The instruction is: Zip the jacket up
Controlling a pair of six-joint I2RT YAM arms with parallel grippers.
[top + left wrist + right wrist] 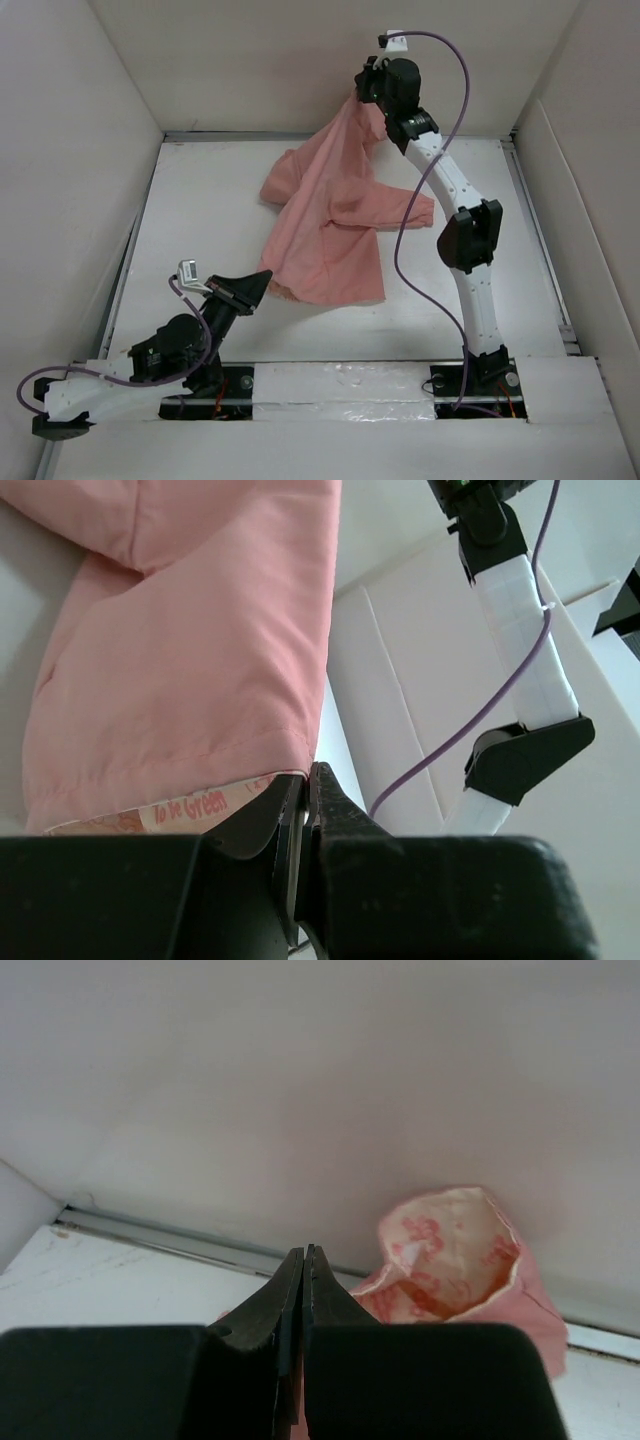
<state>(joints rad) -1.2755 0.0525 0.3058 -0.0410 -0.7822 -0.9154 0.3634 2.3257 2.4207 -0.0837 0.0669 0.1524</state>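
The salmon-pink jacket (330, 220) hangs stretched between my two grippers, its lower part lying on the white table (200, 200). My right gripper (371, 90) is shut on the jacket's upper end and holds it up near the back wall. In the right wrist view the jaws (305, 1251) are shut, with an opening showing the cream printed lining (450, 1250) beside them. My left gripper (264, 278) is shut at the jacket's lower left corner. In the left wrist view the shut tips (310, 770) pinch the hem corner of the jacket (200, 630), where the printed lining (190, 808) shows. The zipper is not visible.
White enclosure walls stand at the back (300, 60), left (60, 150) and right (590, 200). The right arm (470, 240) with its purple cable (400, 250) arcs over the table's right side; the arm also shows in the left wrist view (520, 650).
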